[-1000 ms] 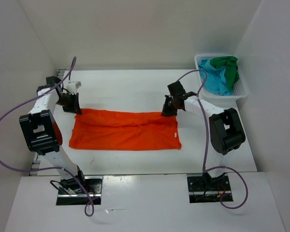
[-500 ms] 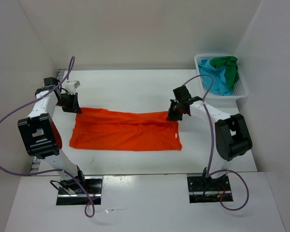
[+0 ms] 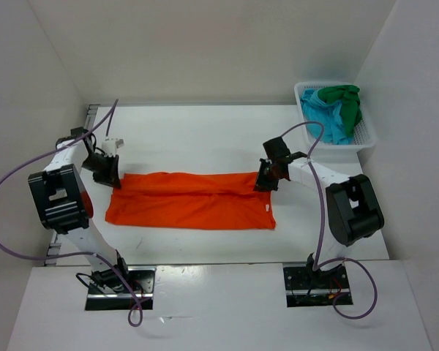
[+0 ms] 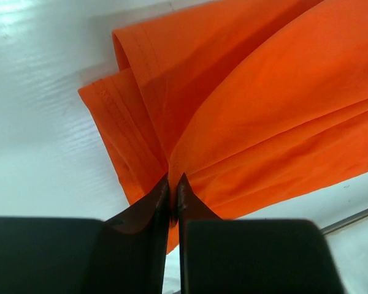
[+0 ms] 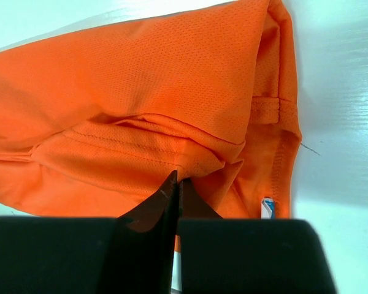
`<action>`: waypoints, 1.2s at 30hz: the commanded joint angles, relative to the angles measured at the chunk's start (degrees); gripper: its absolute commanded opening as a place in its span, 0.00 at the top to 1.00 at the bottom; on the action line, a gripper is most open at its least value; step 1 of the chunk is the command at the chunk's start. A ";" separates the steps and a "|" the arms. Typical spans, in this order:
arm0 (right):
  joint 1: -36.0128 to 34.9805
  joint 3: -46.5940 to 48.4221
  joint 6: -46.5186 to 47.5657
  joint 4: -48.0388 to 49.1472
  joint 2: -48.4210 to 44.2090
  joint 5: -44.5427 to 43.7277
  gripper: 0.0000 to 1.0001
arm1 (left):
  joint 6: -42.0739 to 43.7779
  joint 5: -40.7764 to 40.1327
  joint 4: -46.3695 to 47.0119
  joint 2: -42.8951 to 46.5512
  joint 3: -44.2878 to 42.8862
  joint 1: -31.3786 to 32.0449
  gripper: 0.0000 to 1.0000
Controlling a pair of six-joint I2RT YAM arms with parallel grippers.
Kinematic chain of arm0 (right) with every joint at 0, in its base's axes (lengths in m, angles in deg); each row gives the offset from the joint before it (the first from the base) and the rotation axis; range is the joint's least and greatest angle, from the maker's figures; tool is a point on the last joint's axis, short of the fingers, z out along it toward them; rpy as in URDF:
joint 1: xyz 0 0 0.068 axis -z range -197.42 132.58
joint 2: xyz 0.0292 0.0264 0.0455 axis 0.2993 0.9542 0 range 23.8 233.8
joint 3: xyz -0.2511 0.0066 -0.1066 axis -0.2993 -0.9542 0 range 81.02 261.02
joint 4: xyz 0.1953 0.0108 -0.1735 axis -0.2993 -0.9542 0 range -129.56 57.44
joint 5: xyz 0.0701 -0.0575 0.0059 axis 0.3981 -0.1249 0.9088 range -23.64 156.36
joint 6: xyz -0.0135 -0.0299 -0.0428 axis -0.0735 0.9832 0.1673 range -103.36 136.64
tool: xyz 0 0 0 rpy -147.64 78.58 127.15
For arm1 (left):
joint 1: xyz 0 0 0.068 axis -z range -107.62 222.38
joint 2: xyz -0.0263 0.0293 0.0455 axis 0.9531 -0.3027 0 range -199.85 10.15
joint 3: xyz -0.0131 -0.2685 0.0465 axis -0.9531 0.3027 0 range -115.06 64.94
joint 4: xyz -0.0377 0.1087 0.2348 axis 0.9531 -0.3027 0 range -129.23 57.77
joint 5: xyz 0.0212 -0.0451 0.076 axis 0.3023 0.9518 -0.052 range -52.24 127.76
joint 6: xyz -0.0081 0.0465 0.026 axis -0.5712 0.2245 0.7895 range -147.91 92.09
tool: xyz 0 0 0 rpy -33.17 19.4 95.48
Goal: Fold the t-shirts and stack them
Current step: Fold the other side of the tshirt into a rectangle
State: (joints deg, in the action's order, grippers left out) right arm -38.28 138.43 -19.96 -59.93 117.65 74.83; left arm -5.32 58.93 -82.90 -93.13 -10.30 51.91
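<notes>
The left fingers (image 4: 169, 187) were pressed nearly together, pinching a fold of the orange t-shirt (image 3: 190, 208) at its end farthest from the white basket (image 3: 344, 148). The right fingers (image 5: 175, 184) pinched a fold at the end nearer the basket. The shirt lay as a long folded strip on the tabletop (image 3: 197, 135), apart from the basket. Inside the basket, the green t-shirt (image 3: 345, 95) and turquoise t-shirt (image 3: 328, 124) sat bunched, their shapes unclear.

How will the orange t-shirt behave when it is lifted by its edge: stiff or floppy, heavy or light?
Probably floppy: the orange t-shirt lies in soft folds and wrinkles. Likely light, as the cloth looks thin.
</notes>
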 commanded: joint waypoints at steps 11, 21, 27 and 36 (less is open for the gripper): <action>-1.02 3.76 1.71 -7.25 -8.58 -2.31 0.42 | 1.23 -5.69 -0.65 1.41 0.54 1.31 0.37; -4.54 4.33 -8.46 -8.31 -7.53 -7.50 0.48 | -0.70 -8.68 2.94 1.52 -5.70 2.71 0.25; -4.54 -10.11 -18.06 -9.54 -17.63 -8.56 0.29 | -1.93 -10.01 9.27 -4.29 -4.21 3.86 0.21; -2.96 -17.59 -22.12 -7.34 -17.22 -6.10 0.23 | -1.41 -13.16 13.93 -7.81 -1.84 6.23 0.32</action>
State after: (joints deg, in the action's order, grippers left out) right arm -42.21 121.77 -40.35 -69.07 99.66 68.71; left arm -6.16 47.47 -71.45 -100.28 -13.51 57.77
